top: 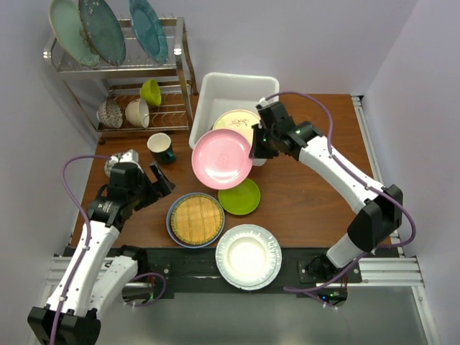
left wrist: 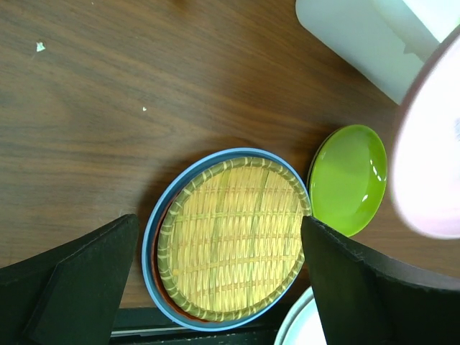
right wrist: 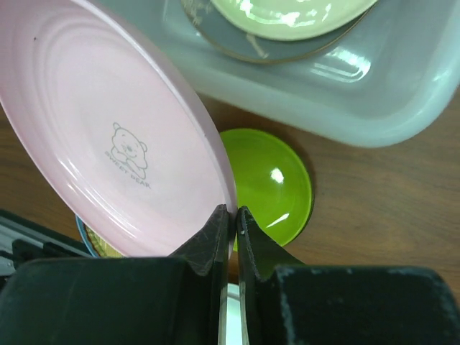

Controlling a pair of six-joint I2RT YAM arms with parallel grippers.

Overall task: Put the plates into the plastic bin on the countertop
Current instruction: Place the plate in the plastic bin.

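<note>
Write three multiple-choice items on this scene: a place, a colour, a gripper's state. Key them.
1. The lime green plate lies: A in the plastic bin; B on the countertop; C in the left gripper.
2. The right gripper holds: A the pink plate; B a blue one; C a white one.
3. The left gripper is: A open; B shut on nothing; C shut on a plate.
Key: 1 B, flat on the wood; 2 A, its rim is clamped; 3 A, jaws spread, nothing between.

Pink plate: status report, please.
Right tool shut on pink plate rim, plate tilted, held up beside plastic bin. Left tool open over gold woven plate. Bin holds cream plate; no obstruction seen.
</note>
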